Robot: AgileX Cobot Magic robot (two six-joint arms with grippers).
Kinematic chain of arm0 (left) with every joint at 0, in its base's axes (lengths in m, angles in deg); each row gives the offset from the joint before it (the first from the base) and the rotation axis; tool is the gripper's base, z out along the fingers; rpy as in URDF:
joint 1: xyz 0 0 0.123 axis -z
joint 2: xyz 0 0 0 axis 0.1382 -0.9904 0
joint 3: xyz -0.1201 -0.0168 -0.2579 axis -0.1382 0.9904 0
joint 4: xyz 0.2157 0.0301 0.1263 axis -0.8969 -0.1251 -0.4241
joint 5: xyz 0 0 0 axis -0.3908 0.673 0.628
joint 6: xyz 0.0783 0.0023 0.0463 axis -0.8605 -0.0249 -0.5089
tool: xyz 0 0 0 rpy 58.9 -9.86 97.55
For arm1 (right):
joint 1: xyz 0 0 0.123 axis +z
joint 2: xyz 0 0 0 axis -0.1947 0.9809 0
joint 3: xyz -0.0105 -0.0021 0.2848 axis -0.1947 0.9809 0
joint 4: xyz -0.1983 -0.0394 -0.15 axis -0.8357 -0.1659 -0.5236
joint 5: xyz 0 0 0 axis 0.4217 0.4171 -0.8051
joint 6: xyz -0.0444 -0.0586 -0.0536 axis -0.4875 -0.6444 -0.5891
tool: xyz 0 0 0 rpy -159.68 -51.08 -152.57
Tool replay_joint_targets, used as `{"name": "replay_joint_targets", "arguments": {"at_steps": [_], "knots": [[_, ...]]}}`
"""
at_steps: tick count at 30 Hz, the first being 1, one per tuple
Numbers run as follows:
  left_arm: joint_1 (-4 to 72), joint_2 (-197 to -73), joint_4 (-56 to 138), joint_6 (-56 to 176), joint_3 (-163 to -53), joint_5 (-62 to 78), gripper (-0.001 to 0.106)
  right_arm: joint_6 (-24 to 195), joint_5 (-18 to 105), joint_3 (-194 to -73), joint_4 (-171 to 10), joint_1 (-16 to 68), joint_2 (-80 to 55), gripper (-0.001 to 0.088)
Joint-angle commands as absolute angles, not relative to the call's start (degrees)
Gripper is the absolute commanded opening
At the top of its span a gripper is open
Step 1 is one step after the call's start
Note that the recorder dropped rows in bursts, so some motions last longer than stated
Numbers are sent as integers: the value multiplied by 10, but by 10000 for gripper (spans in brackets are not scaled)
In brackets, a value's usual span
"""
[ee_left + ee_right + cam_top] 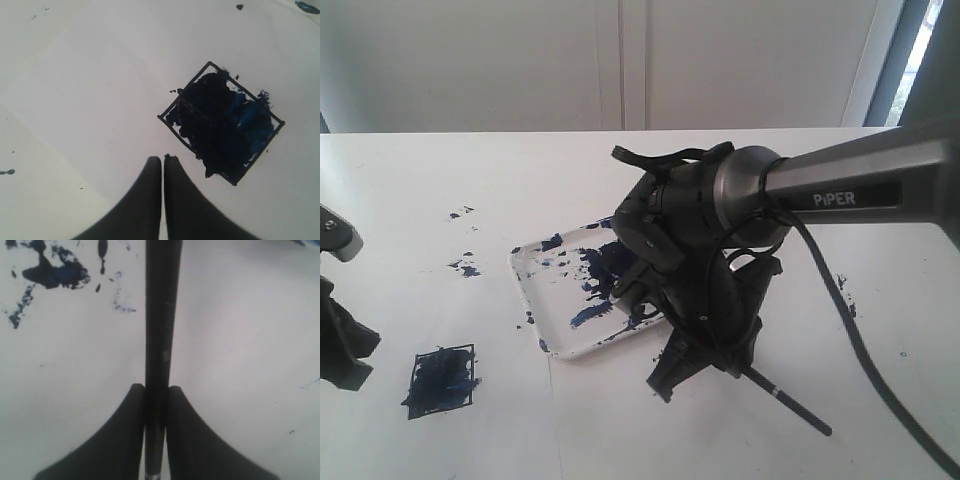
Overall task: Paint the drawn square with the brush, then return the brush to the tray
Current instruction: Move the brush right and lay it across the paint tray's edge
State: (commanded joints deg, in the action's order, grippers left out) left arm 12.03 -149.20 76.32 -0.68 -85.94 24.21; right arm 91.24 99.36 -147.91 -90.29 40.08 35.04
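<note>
The brush (795,408) sat clamped in the right gripper (156,387), the jaws narrowed tight on its black shaft, at the near right corner of the tray (527,290). Its handle end slanted out low over the worktop (470,180), and its tip was hidden behind the arm. The drawn square (222,127), smeared dark blue, lay left of the tray. Close beside it hung the left gripper (162,159), its jaws together and empty.
</note>
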Motion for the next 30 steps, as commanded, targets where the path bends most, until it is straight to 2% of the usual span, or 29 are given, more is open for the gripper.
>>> {"name": "replay_joint_targets", "arguments": {"at_steps": [7, 11, 18, 22, 30], "knots": [[120, -1492, 763, -8, -859, 234, 88, 912, 996, -1479, -899, 401, 333, 406], [120, -1492, 763, -8, -859, 225, 88, 914, 987, -1479, -899, 401, 313, 491], [120, -1488, 764, -3, -859, 227, 87, 912, 877, -1478, -862, 402, 196, 496], [120, -1464, 769, 8, -859, 224, 0, 899, 784, -1444, -860, 403, 85, 492], [120, -1348, 825, 7, -846, 229, 0, 883, 695, -1340, -874, 403, -130, 379]]}}
